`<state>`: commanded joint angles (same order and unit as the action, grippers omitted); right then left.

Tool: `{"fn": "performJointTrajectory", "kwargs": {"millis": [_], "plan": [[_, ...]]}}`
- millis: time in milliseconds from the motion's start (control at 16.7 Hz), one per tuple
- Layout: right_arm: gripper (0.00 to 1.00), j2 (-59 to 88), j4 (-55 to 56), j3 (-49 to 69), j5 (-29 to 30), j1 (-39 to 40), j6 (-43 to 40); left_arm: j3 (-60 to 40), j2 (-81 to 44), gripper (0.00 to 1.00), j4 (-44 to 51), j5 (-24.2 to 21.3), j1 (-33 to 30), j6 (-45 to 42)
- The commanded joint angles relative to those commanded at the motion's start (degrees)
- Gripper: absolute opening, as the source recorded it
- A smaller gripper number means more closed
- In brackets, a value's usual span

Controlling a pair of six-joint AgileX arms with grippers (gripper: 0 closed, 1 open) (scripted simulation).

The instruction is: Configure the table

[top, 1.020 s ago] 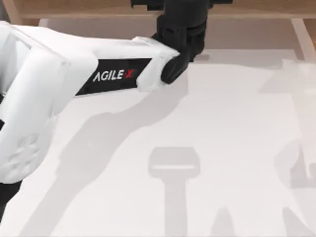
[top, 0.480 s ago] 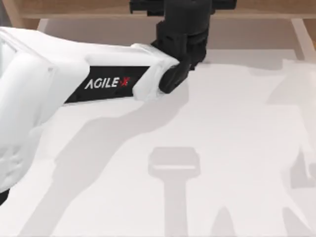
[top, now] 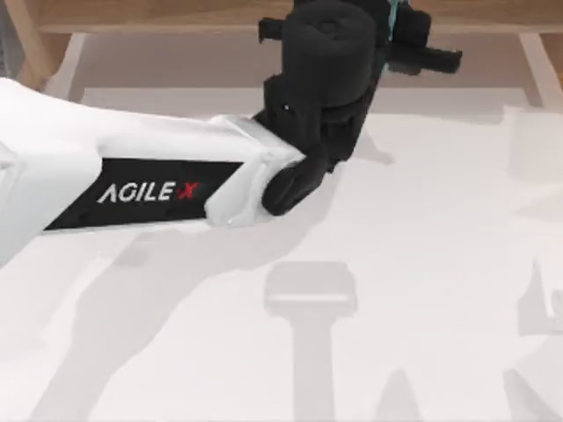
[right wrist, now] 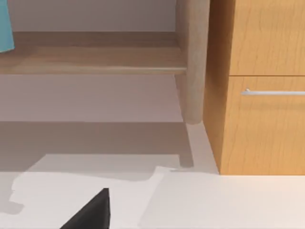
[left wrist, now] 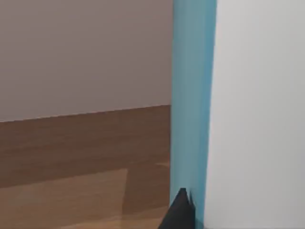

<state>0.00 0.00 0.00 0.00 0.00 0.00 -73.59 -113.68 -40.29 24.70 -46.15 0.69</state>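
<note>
The table is brightly and evenly lit from above. Soft grey shadows are cast across it beneath the left arm. No glare is seen.

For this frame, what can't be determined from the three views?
- Left gripper, top view: its own black wrist covers the fingers; their state is unreadable.
- Blue upright object, left wrist view: cut off by the frame's edges; identity unclear.
- Right gripper, right wrist view: a dark corner at the frame edge.

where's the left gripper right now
In the top view, the left gripper is at the table's far edge, a little right of centre, by the wooden ledge, beside something light blue.
</note>
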Motion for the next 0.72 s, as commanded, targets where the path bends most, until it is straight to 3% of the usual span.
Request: {"fn": "performJointTrajectory", "kwargs": {"millis": [300, 540, 720], "plan": [[1.00, 0.00, 0.00, 0.00, 0.00, 0.00, 0.00, 10.91, 13.34, 0.00, -3.47, -15.26, 2.98, -1.33], [1.00, 0.00, 0.00, 0.00, 0.00, 0.00, 0.00, 14.76, 25.41, 0.00, -8.09, -24.05, 13.28, -4.47], [1.00, 0.00, 0.00, 0.00, 0.00, 0.00, 0.00, 16.60, 32.47, 0.00, -11.40, -27.70, 24.57, -8.39]]}}
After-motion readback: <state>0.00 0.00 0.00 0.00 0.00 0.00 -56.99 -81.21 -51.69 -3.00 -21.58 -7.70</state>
